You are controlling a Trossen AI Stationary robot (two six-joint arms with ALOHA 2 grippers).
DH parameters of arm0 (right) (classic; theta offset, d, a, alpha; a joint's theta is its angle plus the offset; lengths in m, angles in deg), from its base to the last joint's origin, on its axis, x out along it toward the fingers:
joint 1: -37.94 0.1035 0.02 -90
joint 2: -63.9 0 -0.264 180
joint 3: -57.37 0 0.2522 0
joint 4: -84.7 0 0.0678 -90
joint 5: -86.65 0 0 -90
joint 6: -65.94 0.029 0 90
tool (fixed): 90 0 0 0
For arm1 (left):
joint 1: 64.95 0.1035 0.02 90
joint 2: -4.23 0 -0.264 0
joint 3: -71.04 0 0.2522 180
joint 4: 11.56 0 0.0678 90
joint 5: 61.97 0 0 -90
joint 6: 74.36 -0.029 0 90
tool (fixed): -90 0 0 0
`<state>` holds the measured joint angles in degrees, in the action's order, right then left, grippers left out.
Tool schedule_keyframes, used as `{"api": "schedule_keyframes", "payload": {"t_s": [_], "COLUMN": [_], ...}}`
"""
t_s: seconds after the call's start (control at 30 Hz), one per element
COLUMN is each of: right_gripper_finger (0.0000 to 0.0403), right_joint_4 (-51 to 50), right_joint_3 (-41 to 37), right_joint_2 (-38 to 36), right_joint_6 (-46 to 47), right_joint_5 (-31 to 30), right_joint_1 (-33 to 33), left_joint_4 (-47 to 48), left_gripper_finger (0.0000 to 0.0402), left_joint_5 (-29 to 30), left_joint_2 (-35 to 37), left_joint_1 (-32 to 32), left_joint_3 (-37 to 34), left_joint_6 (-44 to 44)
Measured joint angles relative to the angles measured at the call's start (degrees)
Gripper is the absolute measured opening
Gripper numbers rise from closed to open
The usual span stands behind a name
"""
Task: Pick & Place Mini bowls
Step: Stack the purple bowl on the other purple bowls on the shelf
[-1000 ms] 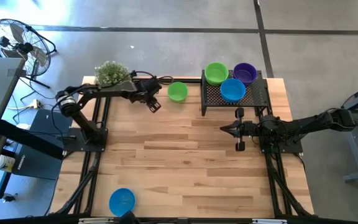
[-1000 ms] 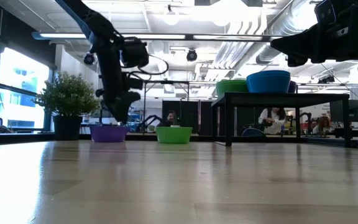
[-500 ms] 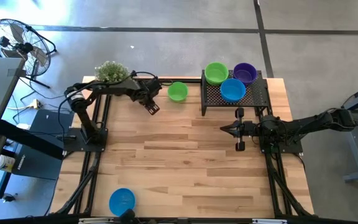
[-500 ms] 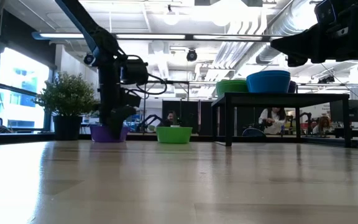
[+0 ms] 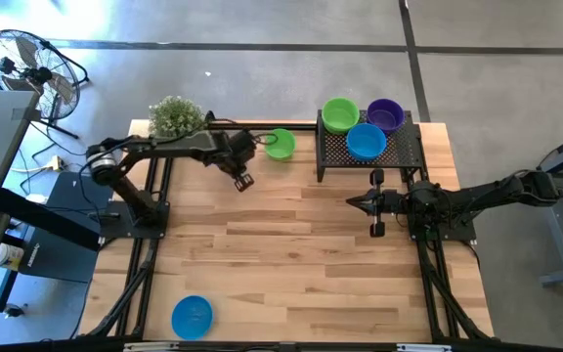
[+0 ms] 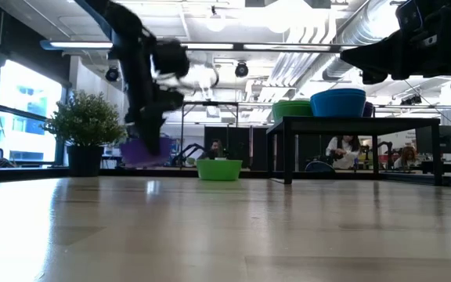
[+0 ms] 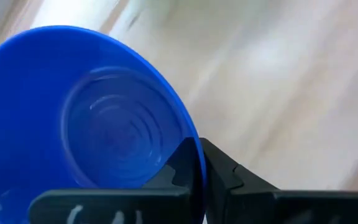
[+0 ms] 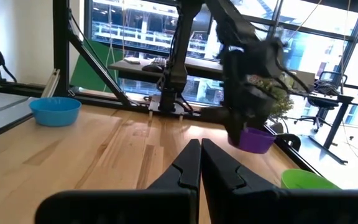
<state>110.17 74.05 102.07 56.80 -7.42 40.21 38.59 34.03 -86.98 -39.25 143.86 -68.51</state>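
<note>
Purple mini bowl (image 6: 142,151) above wooden table (image 6: 225,227)

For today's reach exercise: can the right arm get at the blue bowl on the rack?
Probably yes: the right gripper, shut and empty, sits beside the rack, with nothing between it and the blue bowl.

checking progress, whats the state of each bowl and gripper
left gripper: shut on held bowl
held bowl: purple, lifted off table
right gripper: shut, empty
table green bowl: upright
rack green bowl: upright on rack
rack purple bowl: same
rack blue bowl: same
edge blue bowl: upright
</note>
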Motion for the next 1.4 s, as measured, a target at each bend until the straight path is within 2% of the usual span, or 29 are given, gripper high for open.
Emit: {"api": "schedule_keyframes", "payload": {"t_s": [0.23, 0.37, 0.5, 0.7, 0.87, 1.07, 1.2, 1.4], "right_gripper_finger": [0.0002, 0.0001, 0.0002, 0.0002, 0.0001, 0.0001, 0.0002, 0.0001], "right_joint_4": [-0.3, -0.4, -0.4, -0.4, -0.4, -0.4, -0.4, -0.5], "right_joint_3": [0.0, 0.0, 0.0, 0.0, 0.0, 0.0, 0.0, 0.0], "right_joint_2": [0.0, 0.0, 0.0, 0.1, 0.1, 0.1, 0.1, 0.1], "right_joint_6": [-0.1, -0.1, 0.0, 0.1, 0.1, 0.1, 0.3, 0.3], "right_joint_5": [-0.5, -0.5, -1.1, -1.7, -1.8, -1.8, -1.8, -1.8], "right_joint_1": [0.0, 0.0, 0.0, 0.0, 0.0, 0.0, 0.0, 0.0], "left_joint_4": [-9.2, -20.5, -31.0, -38.7, -38.7, -37.1, -32.6, -29.7], "left_gripper_finger": [0.0004, 0.0003, 0.0003, 0.0003, 0.0003, 0.0003, 0.0006, 0.0066], "left_joint_5": [-2.6, -4.1, -4.2, -5.0, -5.8, -10.2, -10.4, -10.4], "left_joint_2": [1.0, -0.8, -3.2, -8.2, -12.3, -16.5, -16.9, -16.3], "left_joint_1": [-14.6, -21.9, -26.1, -26.9, -26.9, -26.9, -26.9, -26.9], "left_joint_3": [0.0, 0.0, 0.2, 0.5, 4.0, 7.7, 9.3, 9.3], "left_joint_6": [4.2, 5.2, 6.9, 8.8, 7.7, 6.0, 6.1, 5.3]}}
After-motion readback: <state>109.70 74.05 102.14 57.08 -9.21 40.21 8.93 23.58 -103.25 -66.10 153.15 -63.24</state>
